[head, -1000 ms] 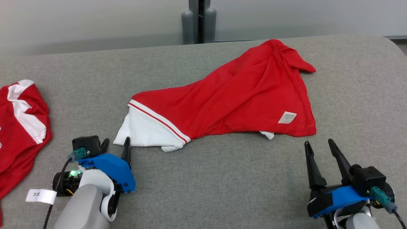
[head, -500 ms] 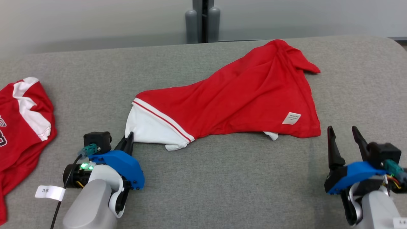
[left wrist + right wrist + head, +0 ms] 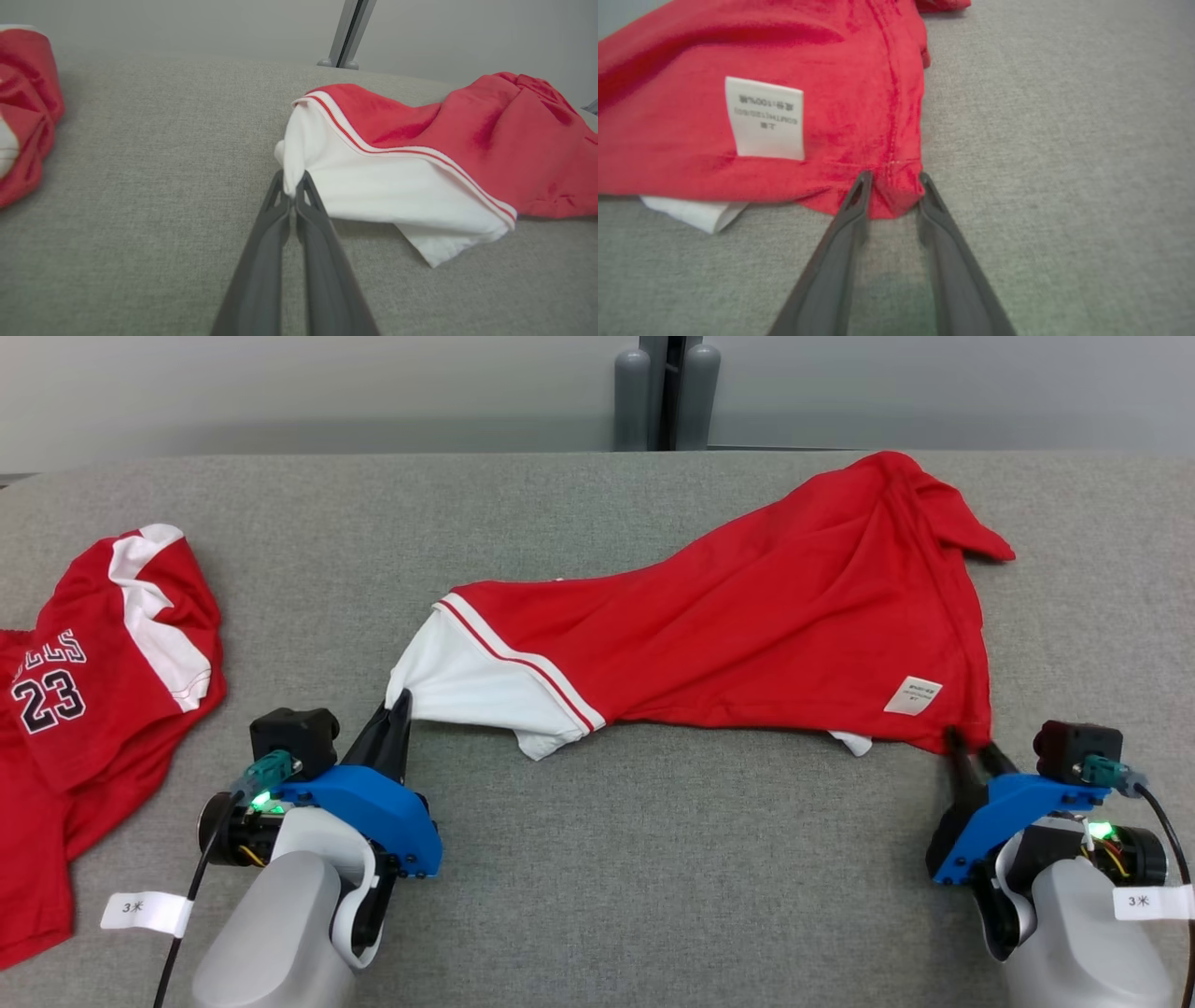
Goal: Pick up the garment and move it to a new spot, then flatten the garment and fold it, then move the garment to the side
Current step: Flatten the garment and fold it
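Note:
The garment (image 3: pixel 747 616) is red with a white side panel and lies spread across the grey table, inside out, with a white care label (image 3: pixel 766 119) showing. My left gripper (image 3: pixel 400 702) is shut on its white near-left corner (image 3: pixel 292 184), which is pinched up between the fingertips. My right gripper (image 3: pixel 966 744) is at the red near-right hem corner. In the right wrist view its two fingers straddle that corner (image 3: pixel 893 179), still apart, with the cloth bunched between them.
A second red jersey (image 3: pixel 103 644), printed with the number 23, lies at the table's left edge and shows in the left wrist view (image 3: pixel 23 102). A grey post (image 3: pixel 665 392) stands behind the far edge. Bare grey table surface (image 3: pixel 653 859) lies between my two arms.
My left gripper went from open to shut on the white corner. My right gripper moved forward to the red hem corner and its jaws narrowed around it. The head camera turned left.

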You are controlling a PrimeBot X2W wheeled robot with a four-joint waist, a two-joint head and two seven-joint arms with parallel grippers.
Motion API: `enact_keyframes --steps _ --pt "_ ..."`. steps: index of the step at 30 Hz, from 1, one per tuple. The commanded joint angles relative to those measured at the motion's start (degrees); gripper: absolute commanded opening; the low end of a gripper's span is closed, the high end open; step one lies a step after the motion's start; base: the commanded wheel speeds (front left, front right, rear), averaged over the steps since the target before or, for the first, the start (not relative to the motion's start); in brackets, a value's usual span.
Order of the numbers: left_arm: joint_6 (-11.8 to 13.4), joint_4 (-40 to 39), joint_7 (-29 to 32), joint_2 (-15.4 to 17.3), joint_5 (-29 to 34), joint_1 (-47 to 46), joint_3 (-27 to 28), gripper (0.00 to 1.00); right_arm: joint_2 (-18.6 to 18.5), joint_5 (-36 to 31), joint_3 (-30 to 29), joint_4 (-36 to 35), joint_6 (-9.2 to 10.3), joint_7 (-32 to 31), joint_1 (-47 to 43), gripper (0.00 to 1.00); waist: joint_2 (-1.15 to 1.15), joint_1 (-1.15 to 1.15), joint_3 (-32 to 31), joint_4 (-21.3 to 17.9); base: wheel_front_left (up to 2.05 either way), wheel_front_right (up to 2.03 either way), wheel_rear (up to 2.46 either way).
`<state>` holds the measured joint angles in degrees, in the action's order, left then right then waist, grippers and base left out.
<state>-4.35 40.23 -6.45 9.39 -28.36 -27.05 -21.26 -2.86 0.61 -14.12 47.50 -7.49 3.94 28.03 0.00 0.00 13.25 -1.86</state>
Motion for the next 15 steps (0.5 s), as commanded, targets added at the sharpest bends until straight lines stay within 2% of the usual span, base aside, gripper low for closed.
enact_keyframes --steps 1,4,12,15 --pt "0.33 -0.73 -0.4 0.59 -0.32 0.49 0.08 0.0 -0.07 1.14 0.35 0.77 -0.01 1.23 0.79 0.0 0.0 0.0 -0.22 -0.06 0.0 0.0 0.0" --pt "0.22 -2.04 -0.72 0.65 -1.11 1.62 0.61 0.0 -0.08 2.41 1.47 1.14 -0.01 3.9 1.47 0.0 0.0 0.0 -0.85 -0.5 0.0 0.0 0.0" --pt "-1.89 -8.95 1.51 -1.36 -10.24 3.87 4.31 0.0 -0.08 3.24 2.52 -4.4 -0.01 8.45 2.7 0.0 0.0 0.0 -3.52 -1.8 0.0 0.0 0.0" --pt "-2.76 -17.24 4.25 -1.74 -17.06 4.01 6.63 0.0 -0.83 3.9 3.6 -12.67 -0.01 8.14 2.01 0.0 0.0 0.0 -6.2 -2.22 0.0 0.0 0.0"
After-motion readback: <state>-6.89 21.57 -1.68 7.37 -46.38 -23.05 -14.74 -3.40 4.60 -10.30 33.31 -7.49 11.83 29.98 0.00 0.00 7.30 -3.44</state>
